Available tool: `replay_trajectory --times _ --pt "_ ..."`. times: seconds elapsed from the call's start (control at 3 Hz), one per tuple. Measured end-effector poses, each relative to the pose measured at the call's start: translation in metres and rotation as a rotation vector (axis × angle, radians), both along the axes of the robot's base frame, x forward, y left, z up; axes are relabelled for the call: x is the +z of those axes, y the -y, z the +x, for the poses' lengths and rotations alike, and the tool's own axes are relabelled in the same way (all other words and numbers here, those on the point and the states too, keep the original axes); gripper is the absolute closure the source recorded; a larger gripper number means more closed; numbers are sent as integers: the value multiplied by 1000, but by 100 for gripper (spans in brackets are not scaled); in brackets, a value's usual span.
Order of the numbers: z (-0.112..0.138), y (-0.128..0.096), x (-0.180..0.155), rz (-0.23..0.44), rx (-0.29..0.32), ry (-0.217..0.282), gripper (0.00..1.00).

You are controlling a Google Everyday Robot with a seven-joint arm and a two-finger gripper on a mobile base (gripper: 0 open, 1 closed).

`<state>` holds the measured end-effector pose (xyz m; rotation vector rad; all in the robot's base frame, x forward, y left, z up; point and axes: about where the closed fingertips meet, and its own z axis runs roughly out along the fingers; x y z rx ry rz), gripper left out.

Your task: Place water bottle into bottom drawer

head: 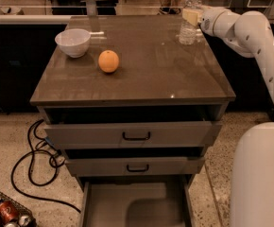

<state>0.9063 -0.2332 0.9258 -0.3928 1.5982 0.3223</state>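
The water bottle (189,31) is clear with a white cap. It stands upright at the far right corner of the brown cabinet top (151,74). My gripper (192,16) reaches in from the right on the white arm (250,30) and sits against the bottle's upper half. The bottom drawer (104,207) is the lowest grey tray. It is pulled out furthest at the bottom of the view, and nothing shows inside it.
A white bowl (72,42) and an orange (108,61) sit on the left of the top. Two upper grey drawers (136,135) with black handles are partly open. A black cable (33,164) and a wire basket with cans (4,214) lie on the floor at left. My white base (260,174) is at right.
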Motion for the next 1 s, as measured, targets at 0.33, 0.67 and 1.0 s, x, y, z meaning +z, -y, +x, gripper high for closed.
replay_trajectory --times 0.33,0.67,1.0 --pt "-7 -2 6 -4 15 8 100" --pt "-37 4 29 -15 24 40 100" --pt "-88 18 56 -22 28 89 100"
